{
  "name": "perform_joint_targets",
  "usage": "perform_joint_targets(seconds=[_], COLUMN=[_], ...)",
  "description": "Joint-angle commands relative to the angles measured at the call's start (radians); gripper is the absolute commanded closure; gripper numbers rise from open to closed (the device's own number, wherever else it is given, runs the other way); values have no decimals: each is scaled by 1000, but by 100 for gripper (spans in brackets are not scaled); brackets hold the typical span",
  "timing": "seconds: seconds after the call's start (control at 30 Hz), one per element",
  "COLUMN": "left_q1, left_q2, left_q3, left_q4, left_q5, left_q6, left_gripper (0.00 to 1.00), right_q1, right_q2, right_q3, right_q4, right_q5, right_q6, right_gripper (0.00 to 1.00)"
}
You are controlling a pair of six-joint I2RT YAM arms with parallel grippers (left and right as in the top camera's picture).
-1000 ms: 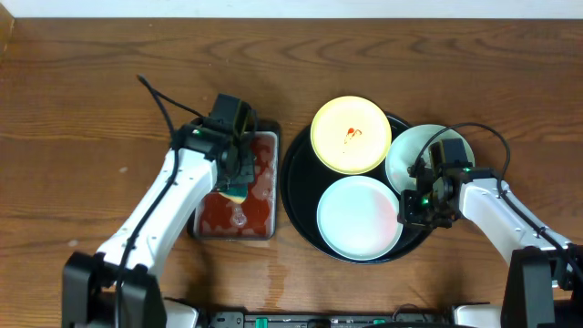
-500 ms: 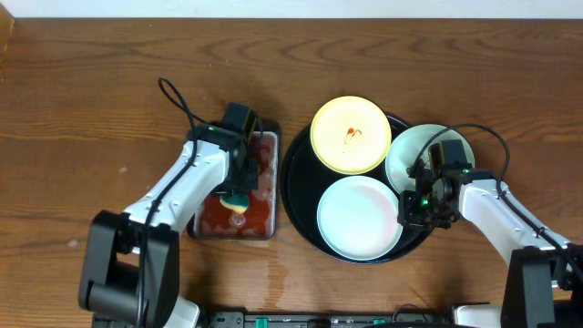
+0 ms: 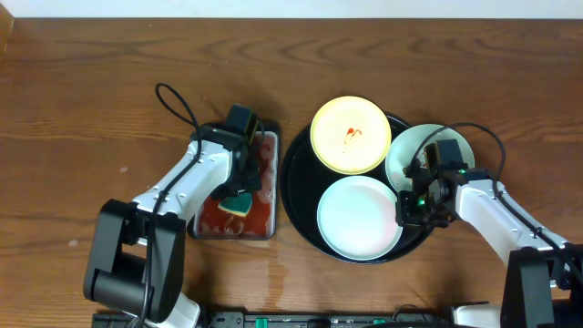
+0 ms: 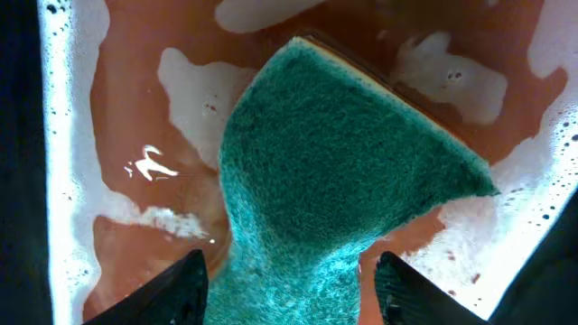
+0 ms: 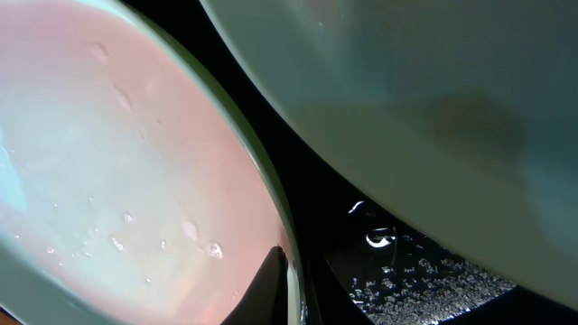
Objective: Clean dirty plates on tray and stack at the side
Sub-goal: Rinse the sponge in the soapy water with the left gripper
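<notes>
The black tray (image 3: 296,182) holds a pale yellow plate (image 3: 337,150) with a red smear at the back and a mint-white plate (image 3: 358,219) at the front. A second mint-white plate (image 3: 410,159) rests over the tray's right rim. My right gripper (image 3: 405,208) is shut on the front plate's right rim. In the right wrist view one finger (image 5: 269,287) lies inside that plate (image 5: 117,153), against its edge. My left gripper (image 3: 239,193) stands open over a green sponge (image 4: 343,153), which lies in red liquid between the fingers (image 4: 185,284).
The small metal tray (image 3: 264,230) with foamy red liquid (image 4: 135,117) sits just left of the black tray. The black tray's wet floor (image 5: 424,280) shows between the two mint-white plates. Bare wooden table (image 3: 82,118) surrounds everything.
My left gripper has opened and let the sponge go into the red liquid, after moving down. The right gripper has closed a little tighter on the plate rim.
</notes>
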Motion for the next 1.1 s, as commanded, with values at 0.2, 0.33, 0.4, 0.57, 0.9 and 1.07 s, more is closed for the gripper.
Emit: perform_joint_targets(seconds=[0.2, 0.33, 0.4, 0.57, 0.9, 1.07], left_q1=[4, 4, 4, 0, -2, -2], left_q2=[8, 8, 8, 8, 8, 7], left_q3=[-12, -12, -16, -52, -192, -189], left_q4=[-46, -79, -82, -69, 58, 61], left_q5=[-4, 0, 32, 71, 71, 71], left_q6=[-24, -24, -25, -25, -32, -32], left_gripper=[39, 39, 39, 41, 80, 93], right_q1=[10, 10, 10, 10, 10, 10], right_q2=[7, 7, 7, 7, 7, 7], right_q3=[-7, -7, -7, -7, -7, -7], right_q4=[2, 2, 2, 2, -2, -6], right_q5=[0, 0, 0, 0, 0, 0], right_q6=[-7, -8, -8, -8, -8, -8], right_gripper=[95, 95, 95, 96, 97, 98])
